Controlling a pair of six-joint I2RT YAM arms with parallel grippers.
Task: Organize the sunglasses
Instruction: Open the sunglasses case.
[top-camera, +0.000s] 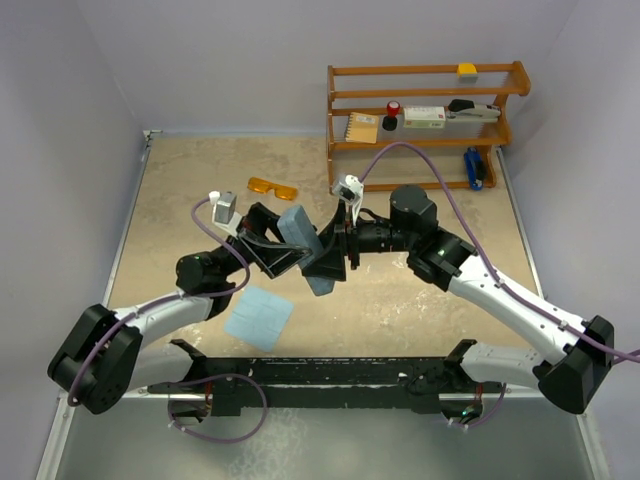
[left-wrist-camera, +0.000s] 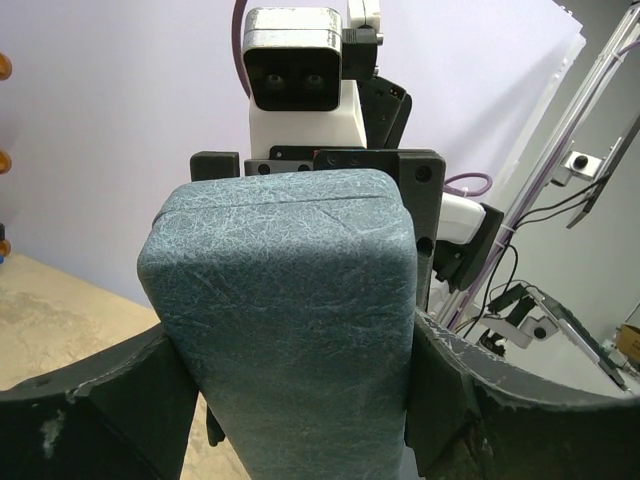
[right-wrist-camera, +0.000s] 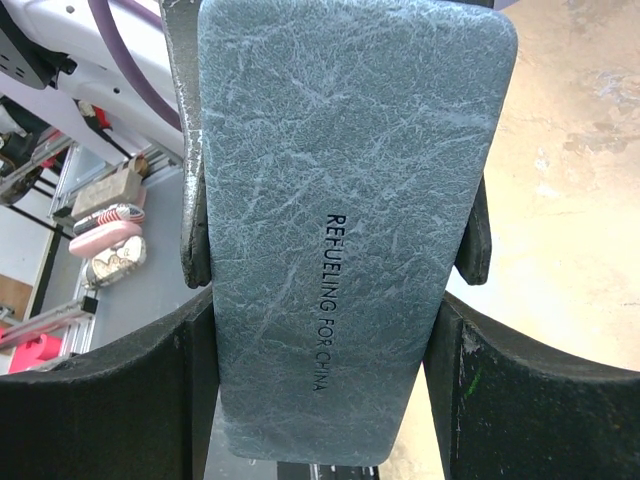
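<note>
Clamping the blue-grey case (top-camera: 300, 232) from both sides, pressed left gripper (top-camera: 290, 243) and right gripper (top-camera: 320, 262) fingers tight on its shell — lid apparently shut, contents hidden — sunglasses (top-camera: 273, 187) outside, on the table (top-camera: 200, 170) behind.

Blue-grey case (left-wrist-camera: 285, 330) clamped between fingers (left-wrist-camera: 100, 410) of left gripper (left-wrist-camera: 290, 420); right gripper (left-wrist-camera: 318, 160) grips its far end.
</note>
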